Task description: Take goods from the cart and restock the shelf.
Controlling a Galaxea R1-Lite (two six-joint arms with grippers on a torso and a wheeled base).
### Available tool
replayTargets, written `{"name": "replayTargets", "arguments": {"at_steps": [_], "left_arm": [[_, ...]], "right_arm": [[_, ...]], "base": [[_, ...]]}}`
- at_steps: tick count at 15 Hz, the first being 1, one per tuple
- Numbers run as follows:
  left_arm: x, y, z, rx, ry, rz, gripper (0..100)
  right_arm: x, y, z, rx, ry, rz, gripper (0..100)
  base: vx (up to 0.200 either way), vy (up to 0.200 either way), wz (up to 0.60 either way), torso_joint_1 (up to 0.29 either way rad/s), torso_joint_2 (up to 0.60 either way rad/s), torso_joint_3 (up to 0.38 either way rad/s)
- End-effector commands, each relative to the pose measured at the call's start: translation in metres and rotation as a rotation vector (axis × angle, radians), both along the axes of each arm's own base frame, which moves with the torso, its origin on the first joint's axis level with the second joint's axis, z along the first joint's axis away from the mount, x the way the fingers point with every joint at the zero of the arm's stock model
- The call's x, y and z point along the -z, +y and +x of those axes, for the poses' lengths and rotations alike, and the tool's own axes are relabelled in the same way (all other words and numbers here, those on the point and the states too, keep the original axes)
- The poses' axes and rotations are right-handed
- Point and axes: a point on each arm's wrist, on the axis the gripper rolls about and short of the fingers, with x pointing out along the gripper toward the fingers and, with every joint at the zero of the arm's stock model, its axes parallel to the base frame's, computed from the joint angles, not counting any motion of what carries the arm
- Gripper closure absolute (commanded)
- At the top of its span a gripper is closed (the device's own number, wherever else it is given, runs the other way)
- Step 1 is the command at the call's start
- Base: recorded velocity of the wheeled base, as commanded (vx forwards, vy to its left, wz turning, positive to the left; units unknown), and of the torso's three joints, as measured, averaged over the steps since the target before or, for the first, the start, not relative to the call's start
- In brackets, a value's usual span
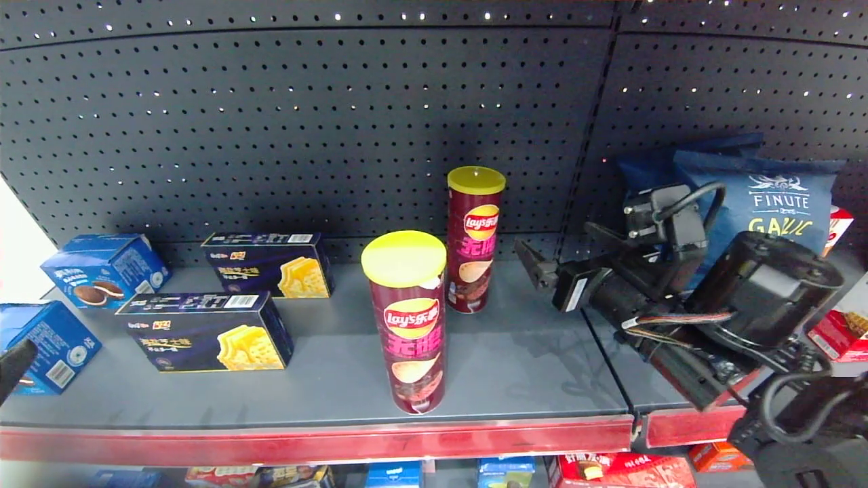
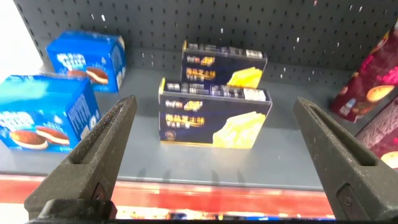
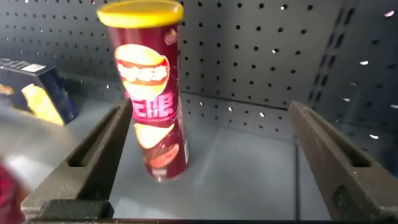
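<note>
The right pincer [image 3: 211, 124] hangs released at centre right of the frame, fingers wide apart, near the rear chip can [image 1: 475, 237], which stands upright on the shelf [image 1: 529, 366]. The front chip can [image 1: 407, 325] stands at centre. The left pincer [image 2: 216, 106], also released and empty, faces a navy biscuit box [image 2: 214, 124].

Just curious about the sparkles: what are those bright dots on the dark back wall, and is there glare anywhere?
Head view: light shines through holes in the perforated back wall, mostly near the top; a washed-out white patch sits at the left edge, and the red shelf edge gleams. Right wrist view: the same dots glow behind the chip can.
</note>
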Motion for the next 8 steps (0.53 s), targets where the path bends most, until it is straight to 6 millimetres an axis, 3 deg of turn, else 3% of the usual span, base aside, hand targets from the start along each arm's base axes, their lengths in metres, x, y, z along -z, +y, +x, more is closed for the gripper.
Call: {"name": "replayTargets", "arguments": {"at_steps": [1, 3, 7, 8], "left_arm": [[0.005, 0.000, 0.000, 0.005, 0.016, -0.007, 0], [0.004, -0.002, 0.001, 0.032, 0.015, -0.007, 0], [0.000, -0.005, 0.002, 0.111, 0.006, -0.005, 0], [-0.009, -0.006, 0.007, 0.140, 0.004, -0.007, 0]], "right_arm": [[-0.053, -0.020, -0.041, 0.008, -0.038, 0.051, 0], [-0.072, -0.036, -0.066, 0.051, 0.010, 0.028, 0], [-0.084, -0.069, -0.096, 0.211, 0.068, 0.011, 0], [-0.087, -0.086, -0.107, 0.314, 0.087, -0.016, 0]], "base": [[0.000, 0.000, 0.00, 0.000, 0.00, 0.000], [0.000, 0.000, 0.00, 0.000, 0.00, 0.000], [0.000, 0.000, 0.00, 0.000, 0.00, 0.000], [0.000, 0.000, 0.00, 0.000, 0.00, 0.000]]}}
